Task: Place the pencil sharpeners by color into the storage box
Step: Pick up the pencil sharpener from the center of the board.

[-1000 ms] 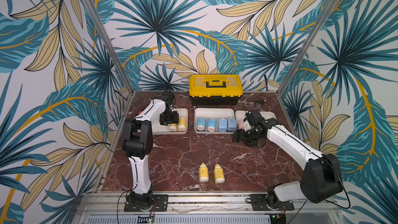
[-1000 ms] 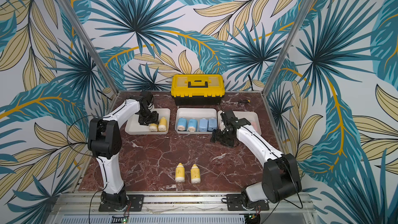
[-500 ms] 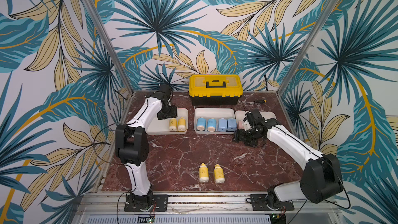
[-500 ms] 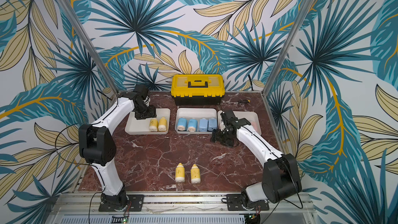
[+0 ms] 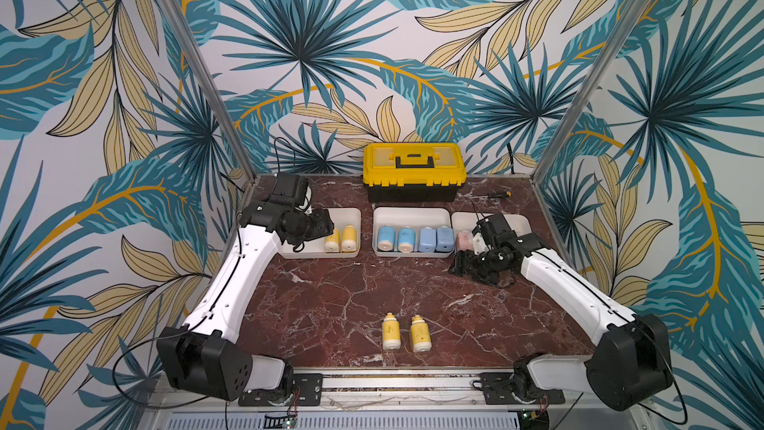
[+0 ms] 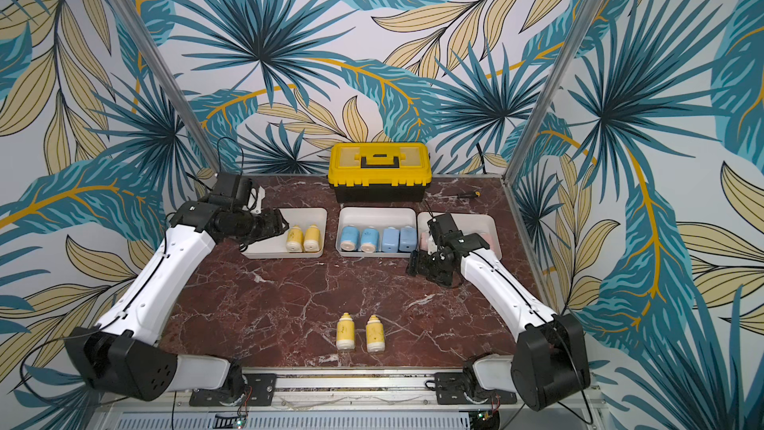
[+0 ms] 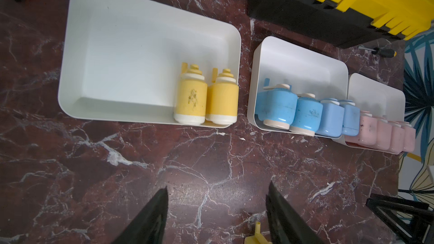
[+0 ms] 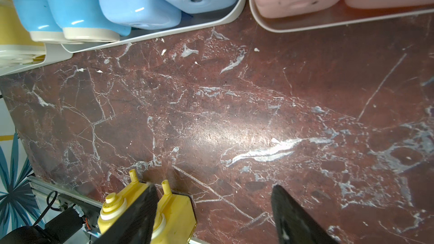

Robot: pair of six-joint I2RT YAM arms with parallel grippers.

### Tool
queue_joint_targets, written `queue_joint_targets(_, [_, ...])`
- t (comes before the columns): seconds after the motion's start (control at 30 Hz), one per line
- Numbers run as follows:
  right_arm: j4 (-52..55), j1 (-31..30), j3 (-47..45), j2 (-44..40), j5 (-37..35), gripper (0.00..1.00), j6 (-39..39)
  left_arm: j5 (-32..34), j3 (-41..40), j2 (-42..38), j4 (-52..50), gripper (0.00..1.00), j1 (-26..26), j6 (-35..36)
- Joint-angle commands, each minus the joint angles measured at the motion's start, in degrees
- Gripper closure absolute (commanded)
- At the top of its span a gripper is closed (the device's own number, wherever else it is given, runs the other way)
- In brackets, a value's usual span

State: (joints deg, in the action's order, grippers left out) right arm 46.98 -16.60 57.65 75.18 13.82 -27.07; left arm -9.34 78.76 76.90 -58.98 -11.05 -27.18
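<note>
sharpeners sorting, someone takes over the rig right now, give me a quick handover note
Left gripper open, empty, by the left tray. Right gripper open, empty, in front of the right tray.
Done: four blue sharpeners in the middle tray, four pink sharpeners in the right tray, two yellow sharpeners in the left tray.
Left: the loose yellow pair on the table goes into the left tray.

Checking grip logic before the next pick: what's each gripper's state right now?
Left gripper: open, holding nothing.
Right gripper: open, holding nothing.
</note>
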Motion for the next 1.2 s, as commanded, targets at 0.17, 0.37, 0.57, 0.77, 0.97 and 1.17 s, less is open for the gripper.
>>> queue_joint_targets(0.17, [11.67, -7.30, -0.23, -8.73, -5.31, 0.21, -4.76, -0.31, -12.91, -7.86, -0.08, 0.32, -5.18, -6.73])
queue_joint_targets(0.37, [15.31, -21.72, -2.67, -11.12, -12.04, 0.20, -16.52, 1.61, -16.14, -12.15, -0.07, 0.31, -5.71, -8.15])
queue_joint_targets(0.57, [10.94, -33.39, -1.93, -4.96, -12.43, 0.17, -22.56, 1.57, -17.61, -12.28, 0.09, 0.31, -5.79, -8.68])
queue_joint_targets(0.77, [13.21, -38.56, 6.14, 3.00, -14.00, 0.15, -22.76, 2.19, -18.81, -13.24, 0.09, 0.31, -5.87, -8.83])
queue_joint_targets(0.97, [12.24, -40.15, 7.89, 6.97, -12.85, 0.15, -23.37, 2.48, -19.56, -12.70, 0.51, 0.32, -5.91, -8.75])
queue_joint_targets(1.17, [9.94, -41.58, 7.64, 9.76, -11.39, 0.15, -24.19, 2.25, -18.78, -12.21, 0.71, 0.32, -5.90, -8.11])
